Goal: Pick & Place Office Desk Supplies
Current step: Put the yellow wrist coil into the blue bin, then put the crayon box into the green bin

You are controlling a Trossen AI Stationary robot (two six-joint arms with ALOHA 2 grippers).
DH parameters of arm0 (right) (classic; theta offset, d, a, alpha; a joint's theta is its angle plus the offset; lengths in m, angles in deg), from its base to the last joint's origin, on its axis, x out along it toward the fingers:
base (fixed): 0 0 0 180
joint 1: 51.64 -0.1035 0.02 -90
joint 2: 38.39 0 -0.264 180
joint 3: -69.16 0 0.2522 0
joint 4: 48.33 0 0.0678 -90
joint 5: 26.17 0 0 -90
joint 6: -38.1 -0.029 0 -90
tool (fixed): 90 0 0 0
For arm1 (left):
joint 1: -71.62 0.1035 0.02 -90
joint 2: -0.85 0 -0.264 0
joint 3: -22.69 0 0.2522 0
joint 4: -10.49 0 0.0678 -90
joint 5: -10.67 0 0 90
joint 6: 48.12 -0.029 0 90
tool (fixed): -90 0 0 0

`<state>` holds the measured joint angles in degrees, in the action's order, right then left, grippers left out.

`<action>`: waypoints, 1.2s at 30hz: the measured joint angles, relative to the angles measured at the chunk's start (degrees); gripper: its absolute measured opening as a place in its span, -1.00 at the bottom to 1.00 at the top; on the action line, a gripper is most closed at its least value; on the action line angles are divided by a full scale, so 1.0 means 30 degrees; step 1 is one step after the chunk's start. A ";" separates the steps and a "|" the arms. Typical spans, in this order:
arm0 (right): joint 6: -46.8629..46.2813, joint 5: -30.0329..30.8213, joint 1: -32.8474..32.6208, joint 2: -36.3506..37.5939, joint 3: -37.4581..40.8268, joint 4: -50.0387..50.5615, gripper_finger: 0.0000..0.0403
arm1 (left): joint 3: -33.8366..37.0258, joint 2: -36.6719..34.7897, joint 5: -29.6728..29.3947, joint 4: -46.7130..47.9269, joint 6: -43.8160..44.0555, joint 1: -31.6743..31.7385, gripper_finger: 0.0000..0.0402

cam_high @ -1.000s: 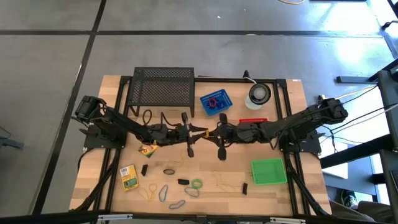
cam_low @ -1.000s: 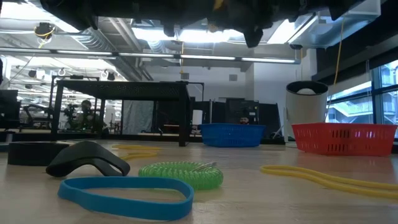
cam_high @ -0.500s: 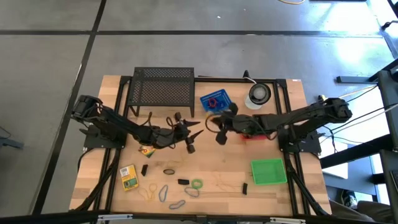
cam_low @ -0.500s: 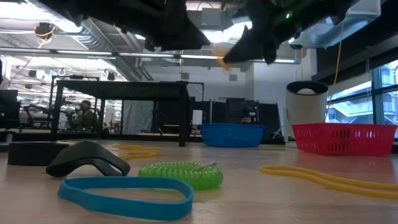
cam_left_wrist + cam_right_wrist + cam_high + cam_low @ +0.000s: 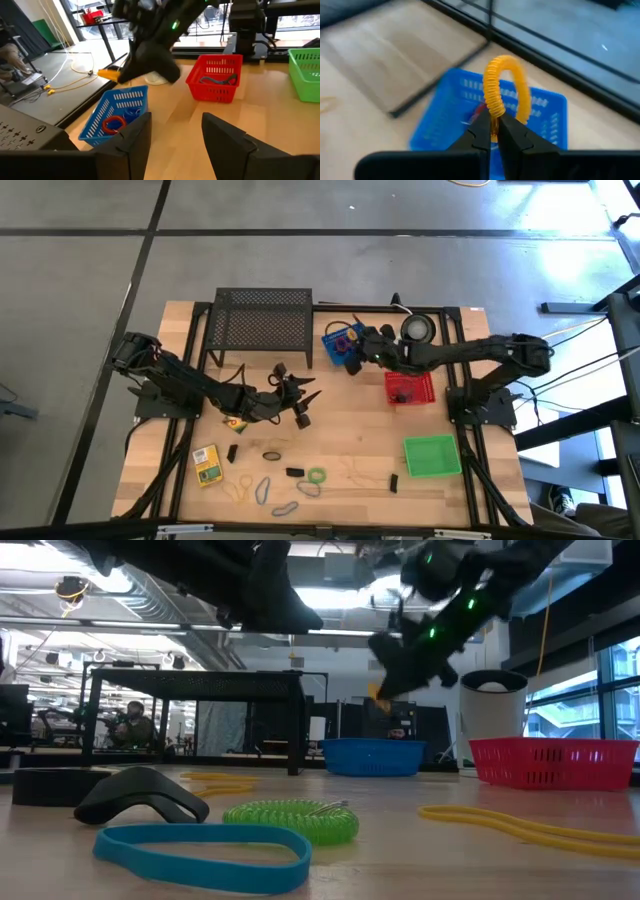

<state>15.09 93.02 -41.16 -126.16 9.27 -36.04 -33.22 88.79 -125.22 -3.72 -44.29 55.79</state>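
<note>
Right wrist view: right gripper (image 5: 494, 131) clenched on orange coil loop (image 5: 506, 85) above blue basket (image 5: 547, 117) (loop unclear from overhead).

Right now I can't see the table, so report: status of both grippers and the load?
Right gripper shut on orange coiled loop, above blue mesh basket. Left gripper open, empty, mid-table. Nothing in the way.

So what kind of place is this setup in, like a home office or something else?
Most likely a robotics lab or workshop, not a home. The wooden table stands on a bare concrete floor, the low view shows exposed ceiling ducts and strip lights, and further workstations sit behind it, where a person is seated.
</note>
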 joint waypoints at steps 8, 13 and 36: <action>-0.0703 -0.0667 0.0994 -0.2711 0.0000 -0.1094 -0.90 | 0.0000 0.0000 -0.0210 -0.0006 -0.0022 -0.0086 -0.16; -0.0715 -0.1229 0.1152 -0.3094 0.0000 -0.1388 -0.81 | 0.0000 0.0000 -0.0386 -0.0015 -0.0019 -0.0087 -0.16; -0.0544 -0.3009 0.1052 -0.1063 0.0007 -0.1867 0.21 | -0.0015 -0.2247 0.2680 1.2896 0.8960 -0.1195 -0.16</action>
<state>13.46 83.99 -38.01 -129.35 9.29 -41.64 -33.27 82.05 -117.18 34.97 -17.41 52.20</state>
